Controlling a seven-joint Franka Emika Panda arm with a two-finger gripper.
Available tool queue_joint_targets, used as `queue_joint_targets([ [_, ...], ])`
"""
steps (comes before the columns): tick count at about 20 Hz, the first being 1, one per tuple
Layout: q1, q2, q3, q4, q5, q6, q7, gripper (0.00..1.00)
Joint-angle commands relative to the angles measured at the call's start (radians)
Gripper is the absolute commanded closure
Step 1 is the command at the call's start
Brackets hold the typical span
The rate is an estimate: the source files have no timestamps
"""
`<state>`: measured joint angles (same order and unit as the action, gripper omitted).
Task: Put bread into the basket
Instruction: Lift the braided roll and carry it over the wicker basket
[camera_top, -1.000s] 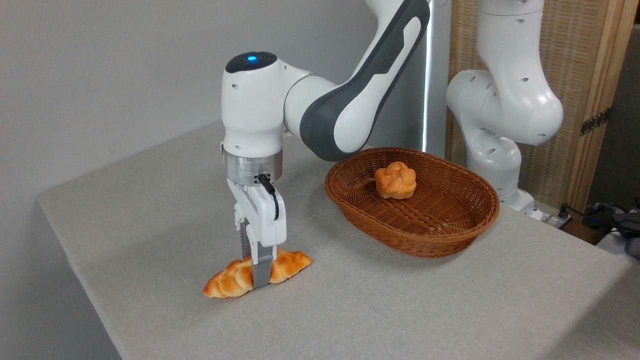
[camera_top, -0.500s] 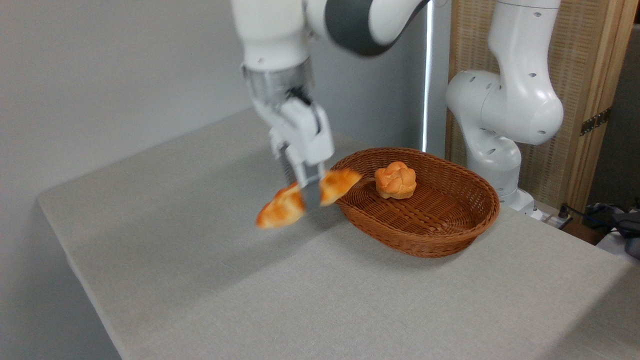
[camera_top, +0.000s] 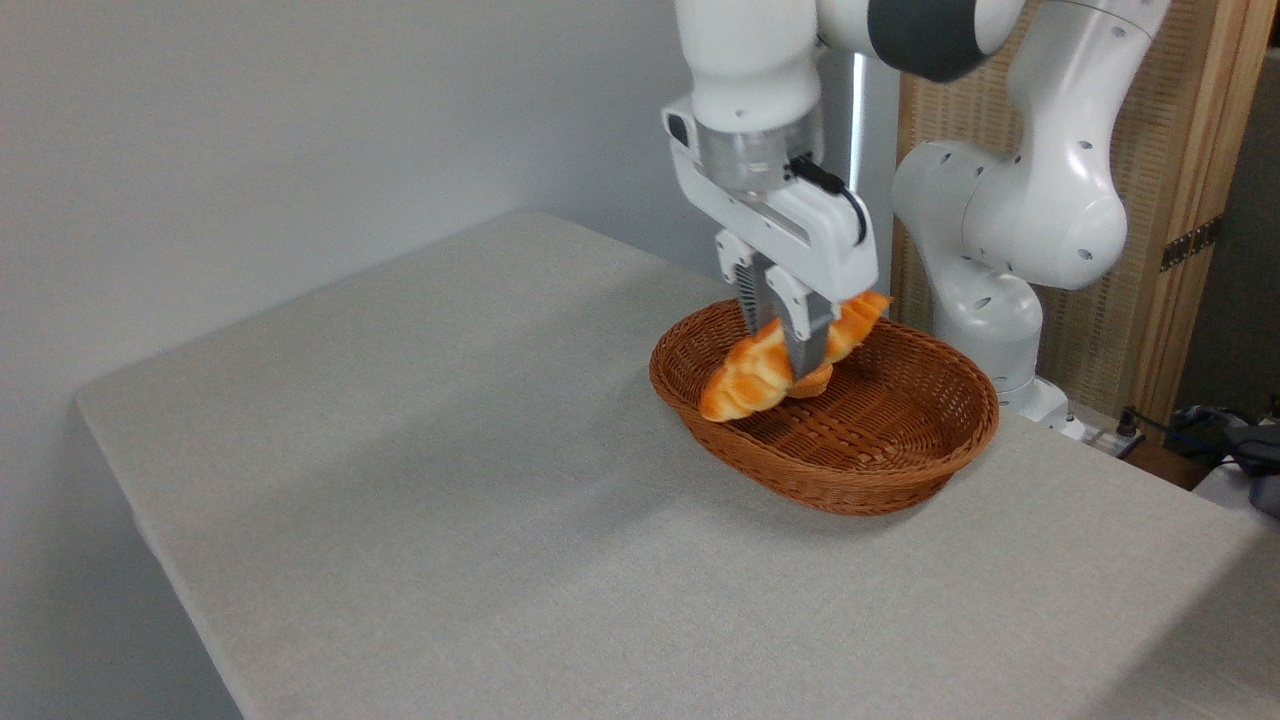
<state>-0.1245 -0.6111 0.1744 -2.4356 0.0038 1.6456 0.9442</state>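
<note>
Right of centre, the gripper clamps the glossy braided bread mid-length, tilted above the oval reddish-brown woven wicker basket.

**Clearance over the basket**

From my seat: gripper hangs above the basket, jaws clamped on the bread, which is tilted, low end toward the left rim. A small bun peeks out just beneath the loaf, blocking that spot. Right half of the basket floor lies bare. Table left of the rim is open.
</note>
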Motion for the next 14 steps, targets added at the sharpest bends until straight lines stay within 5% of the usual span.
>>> queue_joint_targets([
  [1,-0.012,-0.068,0.002,-0.092,0.027,0.002,0.018,0.65],
  [3,-0.020,-0.068,0.002,-0.112,0.057,0.002,0.019,0.56],
  [6,-0.029,-0.065,0.002,-0.125,0.076,0.003,0.018,0.22],
  [11,-0.027,-0.064,0.002,-0.123,0.078,0.005,0.018,0.00],
  [14,-0.027,-0.062,0.002,-0.123,0.088,0.008,0.018,0.00],
])
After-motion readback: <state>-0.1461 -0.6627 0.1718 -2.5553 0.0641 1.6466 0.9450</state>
